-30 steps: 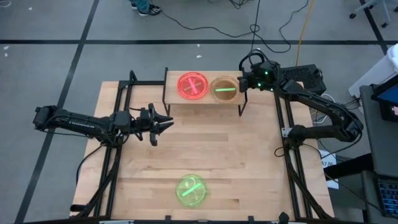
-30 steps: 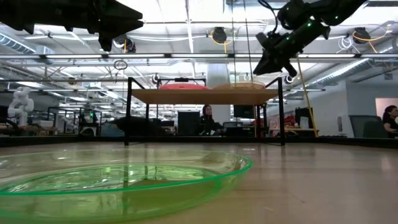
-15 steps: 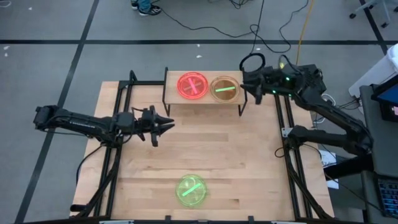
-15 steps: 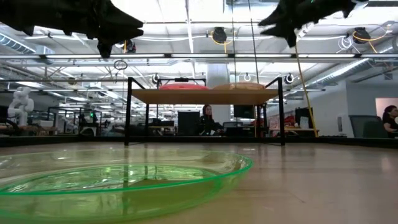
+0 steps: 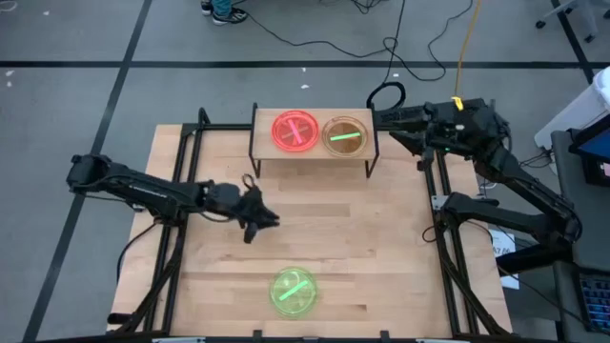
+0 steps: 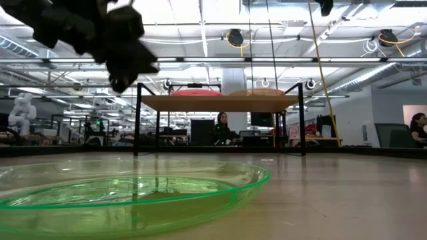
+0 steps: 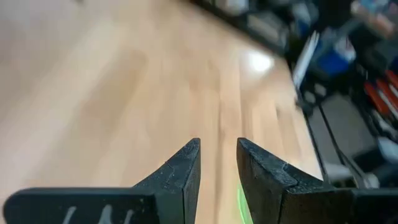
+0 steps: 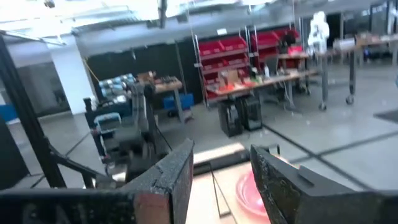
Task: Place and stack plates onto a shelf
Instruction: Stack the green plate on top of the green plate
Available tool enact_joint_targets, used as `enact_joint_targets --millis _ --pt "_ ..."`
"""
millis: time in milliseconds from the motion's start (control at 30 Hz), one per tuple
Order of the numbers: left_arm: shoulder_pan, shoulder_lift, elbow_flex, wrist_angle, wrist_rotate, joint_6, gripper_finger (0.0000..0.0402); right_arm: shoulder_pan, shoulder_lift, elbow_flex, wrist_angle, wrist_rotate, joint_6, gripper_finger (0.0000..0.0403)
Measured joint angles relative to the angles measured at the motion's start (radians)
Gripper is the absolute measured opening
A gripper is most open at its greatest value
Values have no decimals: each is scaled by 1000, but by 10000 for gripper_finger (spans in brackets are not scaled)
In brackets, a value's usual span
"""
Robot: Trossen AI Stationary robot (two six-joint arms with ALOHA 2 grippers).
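Plates: translucent neon-green round plastic plate point(image 5: 294, 290) lies near table edge | pink plate point(image 5: 294, 131) and orange plate point(image 5: 344, 135) on small light-wood shelf point(image 5: 263, 151) | left gripper point(image 5: 267, 220) empty, fingers slightly parted, above table centre | right gripper point(image 8: 221, 177) parted, empty, right of shelf | step: fetching green plate | next: lower onto its rim

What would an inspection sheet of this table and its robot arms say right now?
Surface: light wooden tabletop, black frame rails.
Job's things: small light-wood shelf carries a round translucent pink plate and an orange plate; a green plate lies near the front edge.
Clutter: nothing seen.
Grippers: left gripper open, empty, above mid-table; right gripper open, empty, beside the shelf.
Cables: several on the floor behind.
Surroundings: workshop, seated people.
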Motion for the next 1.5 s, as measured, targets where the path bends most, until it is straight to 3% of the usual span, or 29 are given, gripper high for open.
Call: enact_joint_targets --millis 500,667,900,1067,1167,1500 --pt "-168 292 2 77 92 -245 112 53 -35 0 14 -1 11 142" --pt "-224 356 12 111 92 -296 134 53 -35 0 15 -1 9 141" --pt "-257 472 129 90 89 -277 176 53 -35 0 21 -1 -2 141" --pt "-260 557 231 -81 89 -241 182 53 -35 -4 23 -1 18 141" --pt "-254 576 262 -157 90 -239 182 53 -40 -15 22 -1 20 141" --pt "-251 580 261 -136 109 -272 181 53 -44 -38 22 -1 17 141"
